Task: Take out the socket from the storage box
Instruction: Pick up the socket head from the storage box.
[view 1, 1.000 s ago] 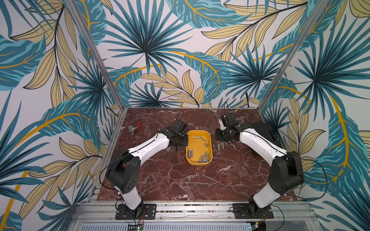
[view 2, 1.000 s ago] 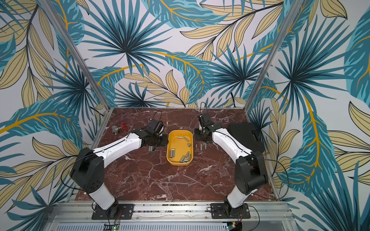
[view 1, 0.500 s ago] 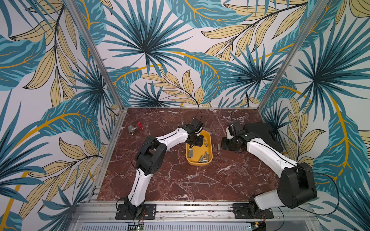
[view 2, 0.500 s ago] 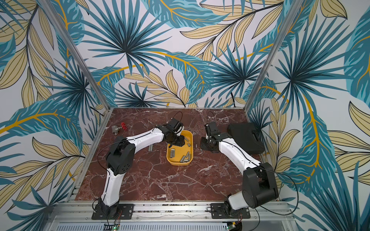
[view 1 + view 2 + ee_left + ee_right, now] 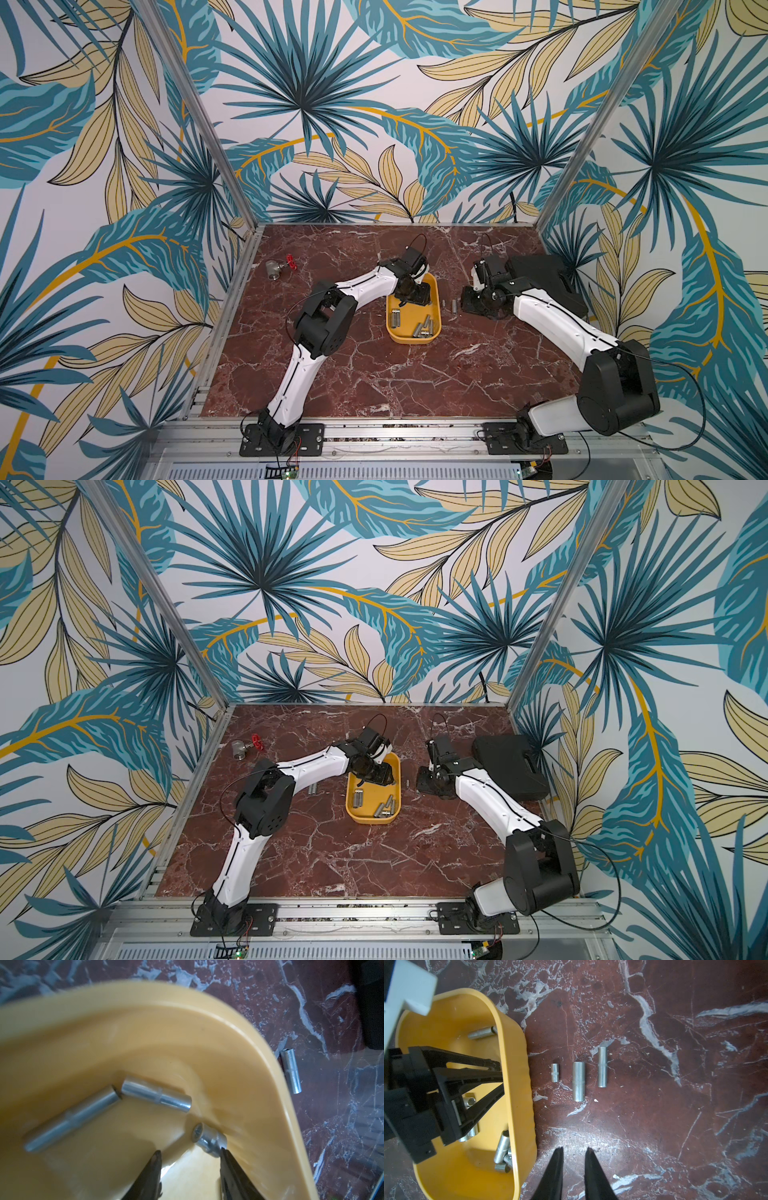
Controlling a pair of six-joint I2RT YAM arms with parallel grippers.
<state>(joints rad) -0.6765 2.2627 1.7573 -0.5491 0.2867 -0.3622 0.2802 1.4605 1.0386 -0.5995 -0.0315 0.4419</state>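
1. The red marble tabletop (image 5: 374, 386) carries a yellow box (image 5: 411, 341) at its middle, between the two arms. Both top views show the box (image 5: 372, 820).
2. In the near end of the box lies a small heap of sockets (image 5: 424, 330). A pair of sockets (image 5: 395, 320) lies side by side along the wall on the left arm's side.
3. The left pincer (image 5: 190, 1153) points down into the far end of the box. It is released, with its jaws apart and nothing between them. One fingertip (image 5: 228, 1165) touches a short socket (image 5: 211, 1139), which lies on the box floor by a rounded corner. Near it lie a long socket (image 5: 155, 1095) and a slim long socket (image 5: 70, 1118), their ends almost meeting. This wrist view is partly blurred.
4. Outside the box, on the right arm's side, three sockets lie parallel in a row on the tabletop. They are a small one (image 5: 555, 1072), a thick one (image 5: 579, 1081) and a thin one (image 5: 602, 1067). The right pincer (image 5: 574, 1149) is just beside the box and near this row. Its jaws are close together with a narrow gap, and it grasps nothing.
5. On the left arm's side, two loose sockets (image 5: 312, 788) lie on the tabletop near the box.
6. Farthest back are a black case (image 5: 540, 270) behind the right arm and a valve (image 5: 279, 268) with a red handle on the far left.
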